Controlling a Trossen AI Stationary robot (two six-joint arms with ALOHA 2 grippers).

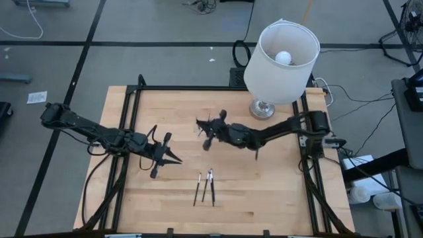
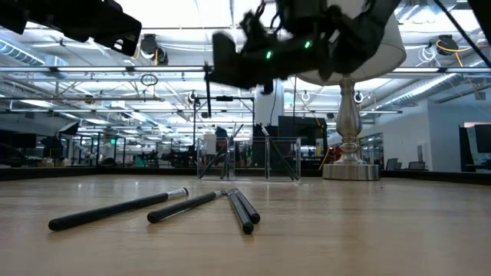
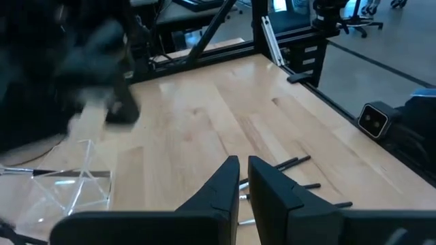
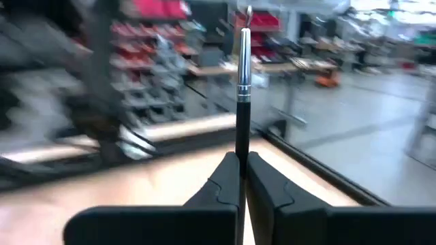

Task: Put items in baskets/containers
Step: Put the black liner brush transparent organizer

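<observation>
Now right claw (image 4: 242, 178) pinches slim black stick (image 4: 242, 116) w/ silvery band; left claw (image 3: 243, 182) nearly closed, empty, over smooth wood table (image 1: 264, 192).

Lighting: bright, even overhead light; the wooden table (image 1: 218, 192) reads pale with only faint, soft shadows beneath the arms. The lamp (image 1: 281, 63) shows an unlit bulb inside its white shade.

Glare: ceiling strip lights blow out along the top of the low view.

Blur: right wrist view heavily smeared in the background, shelving streaked; the stick-like tool (image 4: 243, 102) stays sharp. Left wrist view has a dark smeared mass, possibly the other arm. Low view blurs the arm overhead.

Reflections: the transparent tray (image 3: 68, 187) shows only as glinting edges.
</observation>
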